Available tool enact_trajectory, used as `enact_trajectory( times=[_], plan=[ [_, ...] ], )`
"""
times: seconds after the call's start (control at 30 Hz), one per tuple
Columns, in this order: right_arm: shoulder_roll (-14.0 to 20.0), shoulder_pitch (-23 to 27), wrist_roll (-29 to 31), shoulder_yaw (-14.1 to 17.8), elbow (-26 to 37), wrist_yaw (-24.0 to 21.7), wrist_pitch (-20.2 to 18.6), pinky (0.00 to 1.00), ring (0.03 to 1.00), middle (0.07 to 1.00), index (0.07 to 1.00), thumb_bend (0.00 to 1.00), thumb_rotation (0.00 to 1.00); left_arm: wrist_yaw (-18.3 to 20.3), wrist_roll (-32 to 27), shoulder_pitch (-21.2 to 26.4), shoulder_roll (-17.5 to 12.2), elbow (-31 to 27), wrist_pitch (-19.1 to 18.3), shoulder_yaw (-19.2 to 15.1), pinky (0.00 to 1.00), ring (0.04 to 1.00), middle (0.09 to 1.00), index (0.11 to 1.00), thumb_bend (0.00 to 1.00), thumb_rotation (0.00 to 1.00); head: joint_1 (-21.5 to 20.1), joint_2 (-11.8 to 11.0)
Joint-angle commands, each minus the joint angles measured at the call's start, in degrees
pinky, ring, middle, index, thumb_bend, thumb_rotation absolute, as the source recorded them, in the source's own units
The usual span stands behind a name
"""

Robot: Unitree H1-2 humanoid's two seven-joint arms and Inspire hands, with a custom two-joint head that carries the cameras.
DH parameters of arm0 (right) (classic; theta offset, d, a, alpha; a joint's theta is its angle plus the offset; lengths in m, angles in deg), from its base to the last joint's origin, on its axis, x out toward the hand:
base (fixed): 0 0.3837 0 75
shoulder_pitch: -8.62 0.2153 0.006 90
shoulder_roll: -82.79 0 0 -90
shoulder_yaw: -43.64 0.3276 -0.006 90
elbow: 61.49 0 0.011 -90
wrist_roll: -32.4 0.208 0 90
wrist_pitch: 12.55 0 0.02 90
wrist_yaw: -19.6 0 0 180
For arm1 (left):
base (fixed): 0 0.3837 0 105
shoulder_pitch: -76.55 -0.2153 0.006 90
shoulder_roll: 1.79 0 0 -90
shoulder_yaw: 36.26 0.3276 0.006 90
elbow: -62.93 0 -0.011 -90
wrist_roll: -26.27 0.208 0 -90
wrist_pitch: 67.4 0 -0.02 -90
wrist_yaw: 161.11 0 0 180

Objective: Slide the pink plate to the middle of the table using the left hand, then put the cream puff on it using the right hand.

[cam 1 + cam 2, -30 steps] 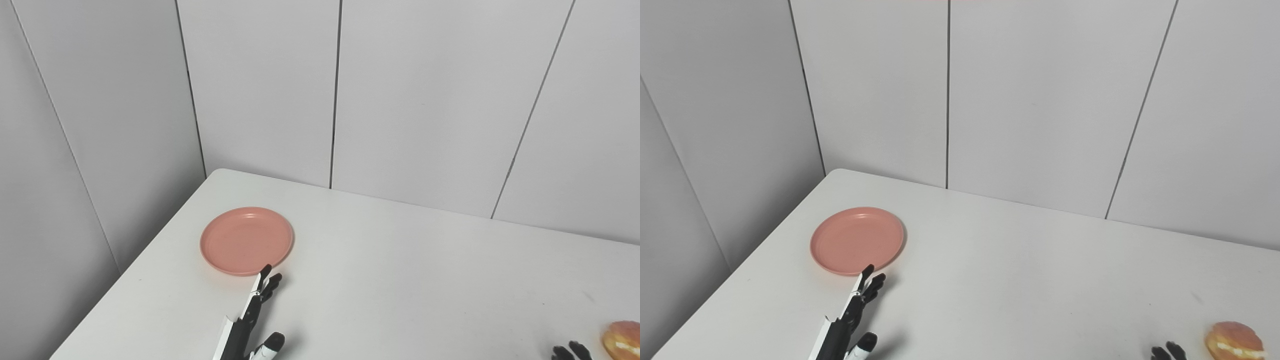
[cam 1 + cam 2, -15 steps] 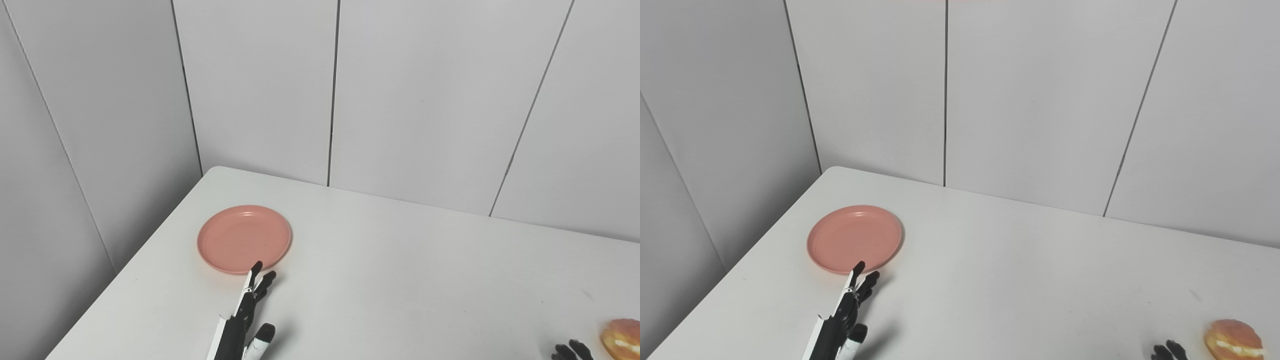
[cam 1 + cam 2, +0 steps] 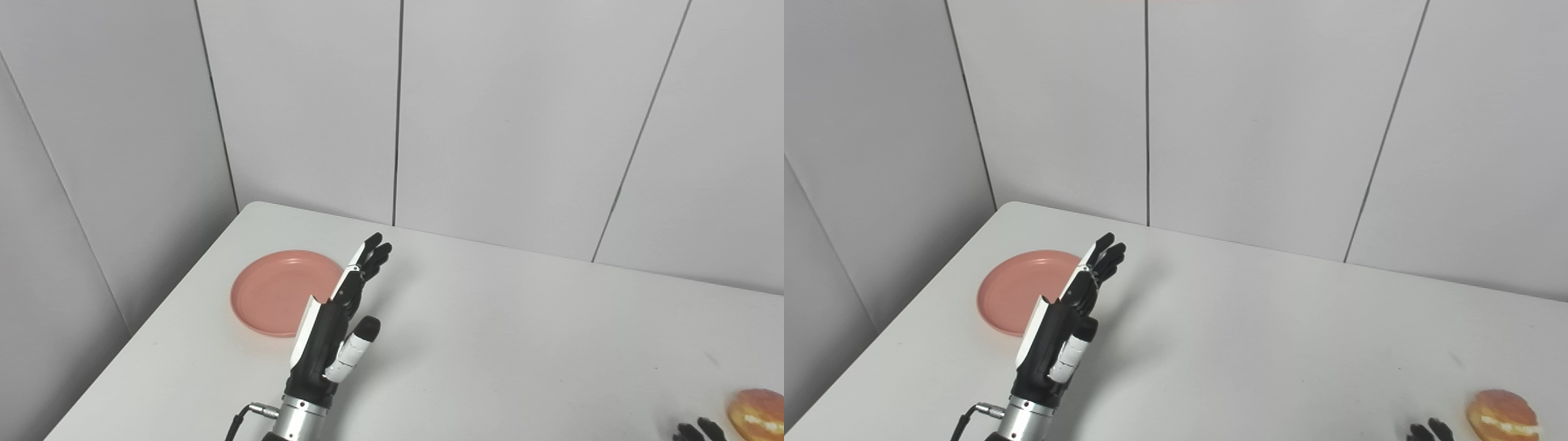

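The pink plate [image 3: 278, 295] lies flat near the table's far left corner. My left hand [image 3: 337, 324] is raised above the table with straight, close-together fingers, open and holding nothing; it stands just right of the plate and covers the plate's right rim. The cream puff [image 3: 1502, 414], golden with a white filling line, rests on the table at the bottom right. Only the dark fingertips of my right hand [image 3: 1426, 432] show at the bottom edge, just left of the puff and apart from it.
The white table [image 3: 502, 343] has a rounded far left corner and its left edge runs diagonally down to the left. Grey wall panels stand right behind it. A cable leaves the left wrist [image 3: 245, 413].
My left hand has risen and reached forward, from low near the plate's front rim to up beside its right rim. The camera has shifted slightly. Plate, puff and right hand stayed put.
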Motion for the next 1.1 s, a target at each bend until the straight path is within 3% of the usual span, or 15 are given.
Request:
enact_trajectory(
  times=[0.0,0.3,0.67,1.07],
  plan=[
    [1.2,-1.0,-1.7,0.7,-7.0,1.7,-3.0,0.99,0.929,0.904,0.928,0.90,1.00,-0.4,-1.0,2.8,-0.9,0.4,2.3,-1.4,0.97,0.930,0.924,0.916,0.97,0.94,0.0,0.2],
    [1.3,-1.1,-1.7,0.7,-7.0,1.8,-3.5,0.97,0.918,0.887,0.928,0.91,1.00,-1.5,0.3,7.8,-4.3,1.2,-0.3,-7.6,0.93,0.904,0.898,0.892,0.98,0.94,-0.1,0.2],
    [1.5,-0.9,-1.7,0.5,-7.2,1.7,-4.1,0.97,0.916,0.881,0.920,0.92,1.00,-3.2,1.0,14.3,-9.7,10.6,-1.3,-12.8,0.90,0.891,0.883,0.888,0.99,0.97,-0.1,0.1],
    [1.7,-1.3,-2.0,0.2,-6.9,1.7,-4.1,0.96,0.914,0.878,0.926,0.91,1.00,-4.0,-3.2,21.3,-16.0,27.2,4.0,-16.6,0.95,0.901,0.874,0.878,0.94,0.95,-0.6,0.3]
  ],
)
